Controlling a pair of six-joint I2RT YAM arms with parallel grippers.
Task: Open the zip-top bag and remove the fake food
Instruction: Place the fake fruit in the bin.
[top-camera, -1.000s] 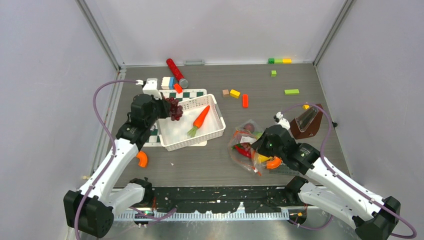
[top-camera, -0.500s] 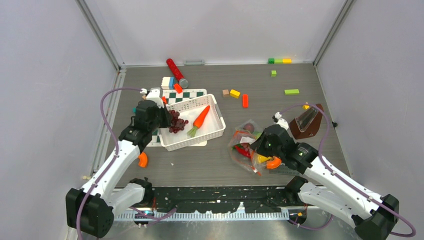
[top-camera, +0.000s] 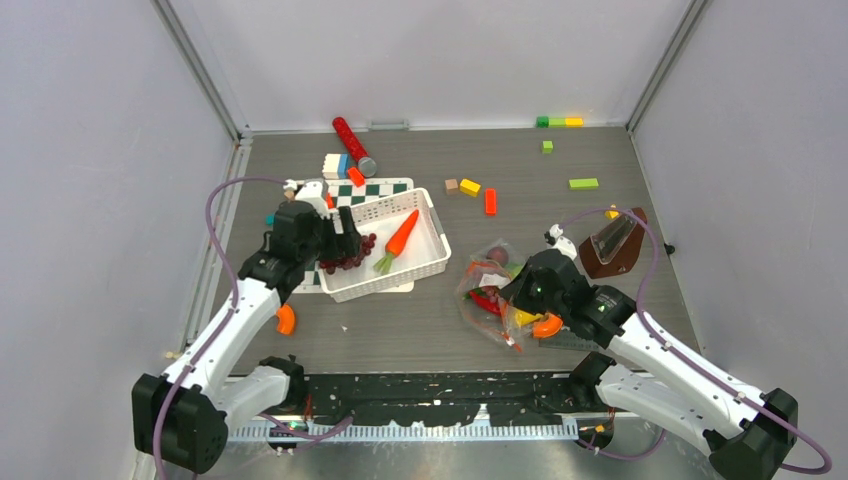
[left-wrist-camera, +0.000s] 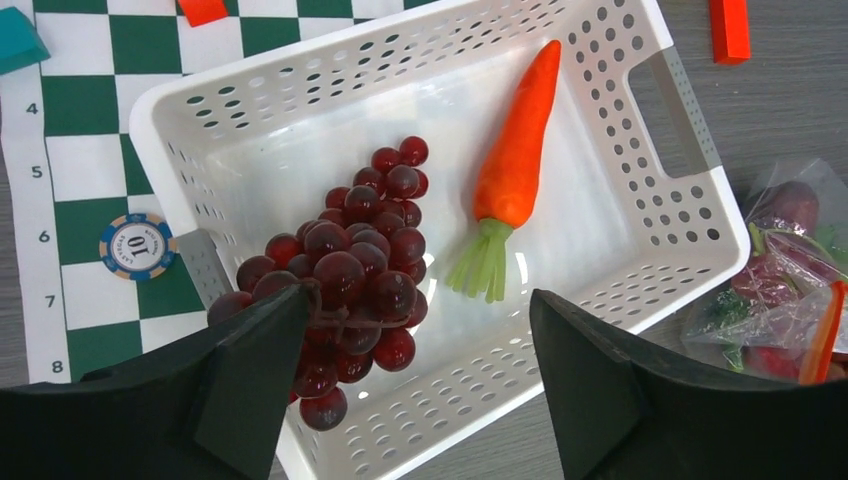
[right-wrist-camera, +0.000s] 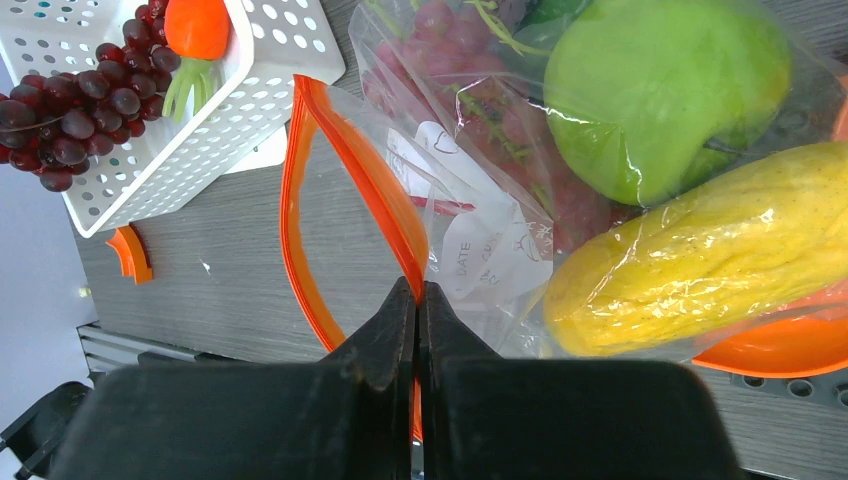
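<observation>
Left hand (left-wrist-camera: 418, 310): fingers wide apart, gripping nothing. It sits over the lower left of the white basket (left-wrist-camera: 610, 70) in the left wrist view. The grapes (left-wrist-camera: 350, 270) lie in the basket between the fingers. The lowest berries sit against the basket's near wall, and the left finger's tip is right at the bunch; contact cannot be told. The carrot (left-wrist-camera: 517, 150) lies just right of the grapes in the same basket, with its green stalk toward the bottom of the frame. The basket rests partly on a checkered mat (left-wrist-camera: 70, 150), and a poker chip (left-wrist-camera: 137, 245) lies on the mat beside the basket's left wall.

Right hand (right-wrist-camera: 417, 300): fingers pressed together, clamped on the orange zip strip of the zip-top bag (right-wrist-camera: 470, 250). The strip bows out in a loop, so the mouth gapes. The bag lies on the table (top-camera: 420, 320), right of the basket and below centre in the top view. Inside it are a green apple (right-wrist-camera: 660, 90) at upper right and a yellow oblong piece (right-wrist-camera: 710, 260) below that, with reddish items behind.
</observation>
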